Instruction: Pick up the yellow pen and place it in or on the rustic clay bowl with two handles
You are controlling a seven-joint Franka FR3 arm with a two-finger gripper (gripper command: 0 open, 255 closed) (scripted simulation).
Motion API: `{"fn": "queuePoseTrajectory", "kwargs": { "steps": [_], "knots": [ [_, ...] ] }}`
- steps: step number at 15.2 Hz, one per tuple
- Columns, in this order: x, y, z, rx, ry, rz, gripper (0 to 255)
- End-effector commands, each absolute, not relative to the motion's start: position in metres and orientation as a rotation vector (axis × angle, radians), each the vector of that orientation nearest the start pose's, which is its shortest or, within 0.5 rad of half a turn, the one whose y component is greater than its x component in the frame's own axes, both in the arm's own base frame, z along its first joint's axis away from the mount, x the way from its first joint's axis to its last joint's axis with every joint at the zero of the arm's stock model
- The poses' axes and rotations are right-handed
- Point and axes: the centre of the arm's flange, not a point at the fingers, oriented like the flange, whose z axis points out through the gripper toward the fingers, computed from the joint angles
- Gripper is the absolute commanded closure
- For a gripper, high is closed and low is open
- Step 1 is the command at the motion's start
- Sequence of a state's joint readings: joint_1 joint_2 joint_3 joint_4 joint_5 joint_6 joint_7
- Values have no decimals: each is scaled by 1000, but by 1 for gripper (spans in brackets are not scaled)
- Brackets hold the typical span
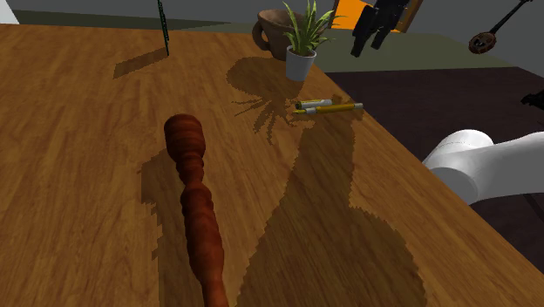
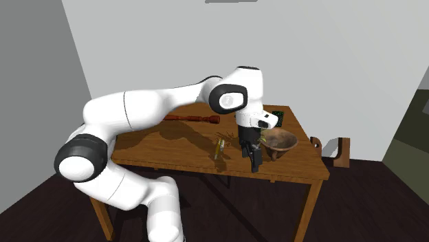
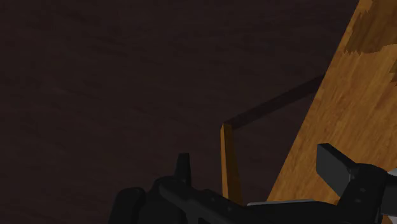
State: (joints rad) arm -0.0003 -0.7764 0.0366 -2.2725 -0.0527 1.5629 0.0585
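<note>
At the shoulder view's left, a turned red-brown wooden spindle lies lengthwise on the tabletop, well apart from the action and no obstacle, I'd say. Moving right and to the far edge, there's the brown clay bowl, mouth up and partly tucked behind a potted plant in a white pot. That plant stands between the bowl and the pens, so any carry will likely want height to clear the leaves. Right again and nearer, the yellow pen lies flat on the wood close to the tabletop's right edge. It sits just beside a paler, silvery pen, the two nearly parallel and perhaps touching at one end. Lying that close, they call for a careful pinch across the yellow barrel alone. Now the tool — up in the air at the far right, beyond the pens, holding nothing. In the wrist view its fingers stand well spread, and the camera stares past the tabletop's edge at the dark floor, so it isn't lined up over the pen. Spread and empty suits an approach — the grasp is not yet begun. Furthest right, the white arm curves in from the stand.
</note>
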Motion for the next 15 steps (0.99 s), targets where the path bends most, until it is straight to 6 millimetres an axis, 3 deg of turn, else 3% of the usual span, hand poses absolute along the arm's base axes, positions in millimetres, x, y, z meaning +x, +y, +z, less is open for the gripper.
{"fn": "queuePoseTrajectory", "kwargs": {
  "steps": [1,8,15],
  "knots": [
    [309,10,626,-3215,55,-112,0],
    [304,96,620,-3158,-448,-55,0],
    [272,176,615,-3021,-930,3,0]
  ]
}}
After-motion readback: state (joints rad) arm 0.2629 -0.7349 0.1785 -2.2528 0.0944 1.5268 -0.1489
